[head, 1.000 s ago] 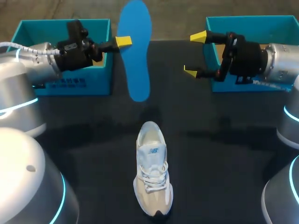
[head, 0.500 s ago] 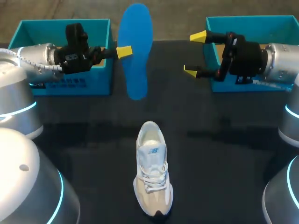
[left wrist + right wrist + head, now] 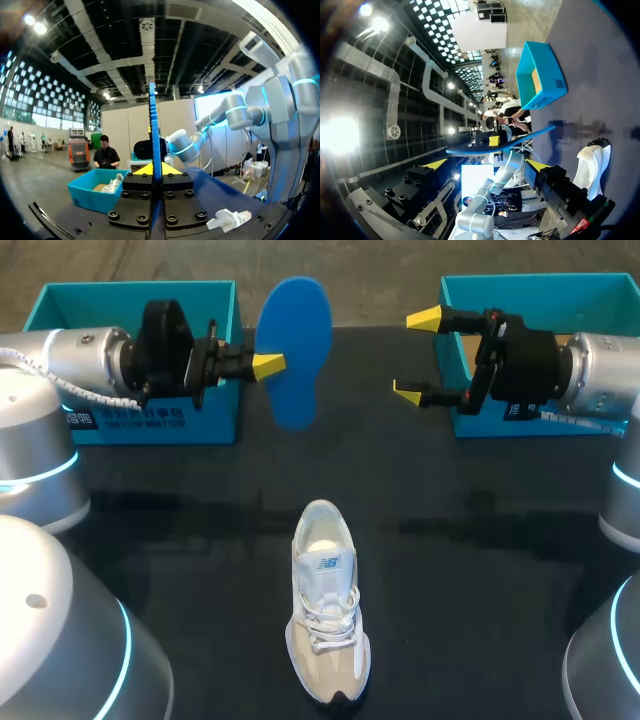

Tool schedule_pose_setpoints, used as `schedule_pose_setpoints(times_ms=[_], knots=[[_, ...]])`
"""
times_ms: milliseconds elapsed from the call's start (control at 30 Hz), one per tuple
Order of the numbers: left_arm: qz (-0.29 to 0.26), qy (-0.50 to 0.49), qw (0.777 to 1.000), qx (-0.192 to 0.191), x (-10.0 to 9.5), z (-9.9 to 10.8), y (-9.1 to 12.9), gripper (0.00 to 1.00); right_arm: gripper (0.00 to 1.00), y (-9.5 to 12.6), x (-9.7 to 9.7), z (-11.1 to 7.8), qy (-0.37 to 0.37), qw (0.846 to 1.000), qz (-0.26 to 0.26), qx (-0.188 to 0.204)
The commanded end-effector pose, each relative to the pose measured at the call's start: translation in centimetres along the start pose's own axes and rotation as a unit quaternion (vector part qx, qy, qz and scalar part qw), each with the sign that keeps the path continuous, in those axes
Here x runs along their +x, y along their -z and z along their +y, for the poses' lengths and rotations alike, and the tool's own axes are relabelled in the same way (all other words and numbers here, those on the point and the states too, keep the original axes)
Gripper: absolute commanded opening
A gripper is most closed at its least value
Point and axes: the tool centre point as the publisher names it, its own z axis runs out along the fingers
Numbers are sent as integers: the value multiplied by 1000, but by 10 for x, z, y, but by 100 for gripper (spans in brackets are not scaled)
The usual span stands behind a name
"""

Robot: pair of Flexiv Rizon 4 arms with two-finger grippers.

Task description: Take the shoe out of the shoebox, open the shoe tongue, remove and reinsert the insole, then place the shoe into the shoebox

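Your left gripper [image 3: 268,365] is pinching the blue insole [image 3: 297,340] by one long edge, yellow tips pressed onto it from both sides. The left wrist view shows it standing edge-on between the fingers. The insole is held clear of the table [image 3: 480,570] at the far side, just right of the left shoebox [image 3: 215,415]. The shoe [image 3: 325,610] lies in the near middle of the table, heel opening far and toe near, well apart from the insole and lower than it. Your right gripper [image 3: 415,355] is spread wide and holds nothing. It hovers at the far right, in front of the right shoebox [image 3: 540,285], beside the insole but not touching it.

The step in hand looks like reinsertion, so the insole has to travel toward you and down to the collar.

- Line its length up with the shoe before you lower it.
- Lead with the toe end and feed it in at a shallow slant under the tongue.
- An edge pinch on soft foam will likely let it flex or swivel, so go slowly.
- Consider bringing the free right gripper to the shoe to steady it or hold the tongue back, since a light shoe may slide when pushed.
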Motion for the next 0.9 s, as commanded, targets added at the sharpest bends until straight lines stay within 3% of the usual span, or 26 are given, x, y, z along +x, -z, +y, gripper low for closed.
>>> schedule_pose_setpoints(times_ms=[33, 433, 600, 667, 767, 900], knots=[[111, -527, 842, -38, -4, 2, 2, 0, 100, -2, 0, 0, 0, 1000, 0, -1], [111, -527, 842, -38, -4, 2, 2, 0, 100, -2, 0, 0, 0, 1000, 0, -1], [140, -622, 769, -50, -5, 2, 5, 0, 100, -2, 0, 0, 0, 1000, 0, -1], [141, -624, 769, 1, -4, 3, 5, 0, 100, -2, 0, 0, 0, 1000, 0, -1], [148, -660, 736, 8, 0, 2, 3, 0, 100, -2, 0, 0, 0, 1000, 0, -1], [156, -708, 688, -22, 5, 6, -4, 0, 100, -2, 0, 0, 0, 1000, 0, -1]])
